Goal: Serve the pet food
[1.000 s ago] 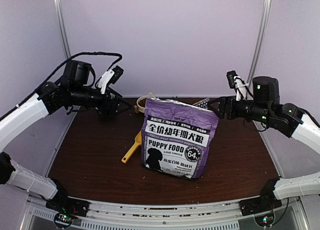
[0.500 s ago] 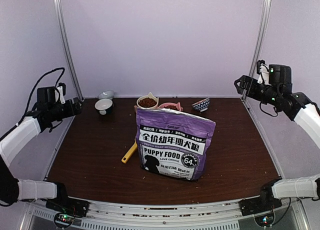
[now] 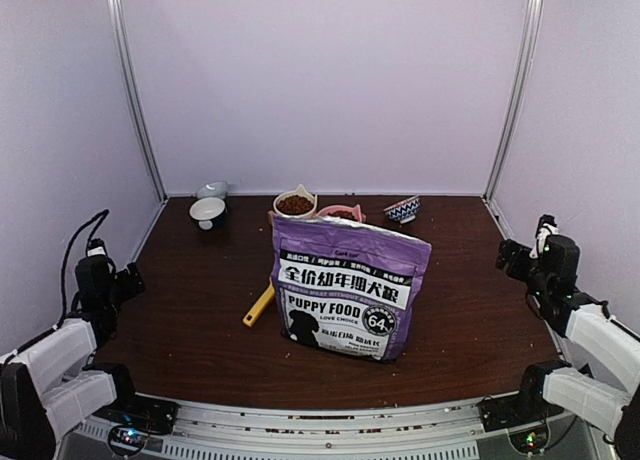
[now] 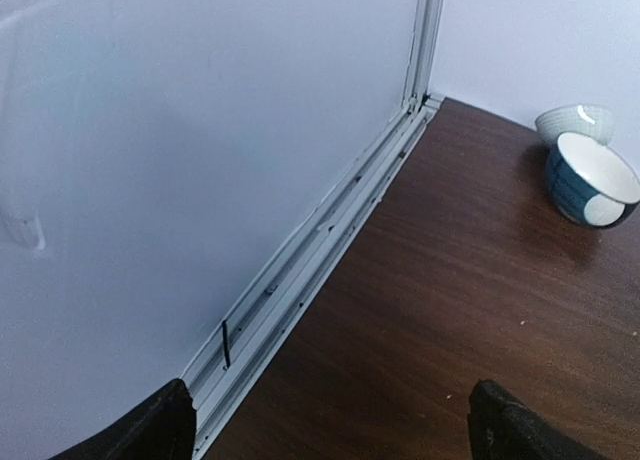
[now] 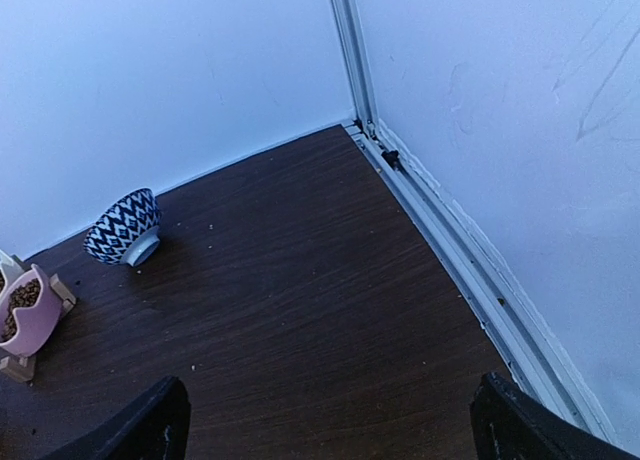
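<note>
kibble (image 3: 296,205) fills the cream bowl (image 3: 278,208) behind the bag (image 3: 345,290); left gripper (image 4: 330,422) and right gripper (image 5: 330,420) gape empty, so serving seems done.

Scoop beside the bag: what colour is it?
The scoop is yellow, clearest from the top view.

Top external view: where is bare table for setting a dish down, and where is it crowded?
Bare: the left stretch between the blue-and-white ceramic bowl, the left wall and the yellow plastic scoop; the right stretch between the purple puppy food bag, the zigzag-patterned blue bowl and the right wall. Crowded: behind the bag.
</note>
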Action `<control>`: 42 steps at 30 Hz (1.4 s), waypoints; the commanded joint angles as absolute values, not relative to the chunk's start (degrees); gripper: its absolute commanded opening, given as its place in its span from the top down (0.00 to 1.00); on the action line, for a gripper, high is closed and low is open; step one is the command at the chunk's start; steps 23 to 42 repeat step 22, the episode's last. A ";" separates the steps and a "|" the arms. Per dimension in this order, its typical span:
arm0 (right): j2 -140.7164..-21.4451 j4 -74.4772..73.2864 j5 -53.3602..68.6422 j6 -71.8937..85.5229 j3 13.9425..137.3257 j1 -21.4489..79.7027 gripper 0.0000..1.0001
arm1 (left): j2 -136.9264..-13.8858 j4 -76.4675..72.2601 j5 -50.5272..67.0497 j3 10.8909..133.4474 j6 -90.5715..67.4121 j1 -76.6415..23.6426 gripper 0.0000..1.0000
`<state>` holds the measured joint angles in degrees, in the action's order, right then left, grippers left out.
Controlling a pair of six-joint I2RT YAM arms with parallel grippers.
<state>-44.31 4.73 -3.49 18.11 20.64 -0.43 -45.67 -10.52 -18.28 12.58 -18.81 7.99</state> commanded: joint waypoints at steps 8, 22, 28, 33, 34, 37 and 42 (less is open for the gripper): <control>-60.15 47.91 -10.78 11.56 10.07 -0.77 0.00 | -67.66 -39.33 -17.39 18.24 -11.60 8.17 0.02; -65.42 55.59 -9.67 9.66 10.57 -0.79 0.00 | -73.70 -49.66 -16.33 18.14 -9.92 8.02 0.02; -65.42 55.59 -9.67 9.66 10.57 -0.79 0.00 | -73.70 -49.66 -16.33 18.14 -9.92 8.02 0.02; -65.42 55.59 -9.67 9.66 10.57 -0.79 0.00 | -73.70 -49.66 -16.33 18.14 -9.92 8.02 0.02; -65.42 55.59 -9.67 9.66 10.57 -0.79 0.00 | -73.70 -49.66 -16.33 18.14 -9.92 8.02 0.02; -65.42 55.59 -9.67 9.66 10.57 -0.79 0.00 | -73.70 -49.66 -16.33 18.14 -9.92 8.02 0.02; -65.42 55.59 -9.67 9.66 10.57 -0.79 0.00 | -73.70 -49.66 -16.33 18.14 -9.92 8.02 0.02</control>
